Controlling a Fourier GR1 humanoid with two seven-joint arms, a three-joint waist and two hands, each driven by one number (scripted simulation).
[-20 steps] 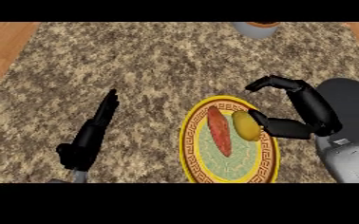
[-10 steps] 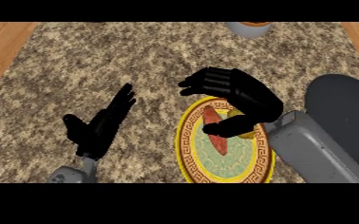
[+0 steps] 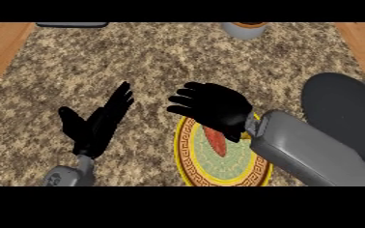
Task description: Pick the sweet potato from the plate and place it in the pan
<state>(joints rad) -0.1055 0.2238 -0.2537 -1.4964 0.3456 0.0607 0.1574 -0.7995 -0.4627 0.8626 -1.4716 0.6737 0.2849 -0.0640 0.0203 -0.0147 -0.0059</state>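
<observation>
The sweet potato [image 3: 216, 143], reddish-orange and elongated, lies on a yellow-rimmed plate [image 3: 187, 159] with a green centre, low in the head view. My right hand [image 3: 214, 107] hovers over the plate's far edge, fingers spread toward the left, covering the potato's upper end and holding nothing. My left hand [image 3: 98, 123] rests open at the lower left, fingers up. The dark pan [image 3: 336, 106] sits at the right edge, partly behind my right forearm.
A grey cup-like container [image 3: 246, 29] with a brown rim stands at the counter's far edge. A dark flat object [image 3: 71, 24] shows at the top left. Wooden strips border the speckled counter at both sides.
My right hand has moved left across the plate and its fingers have spread out. The yellow item seen earlier on the plate is hidden now. The left hand has risen slightly.
</observation>
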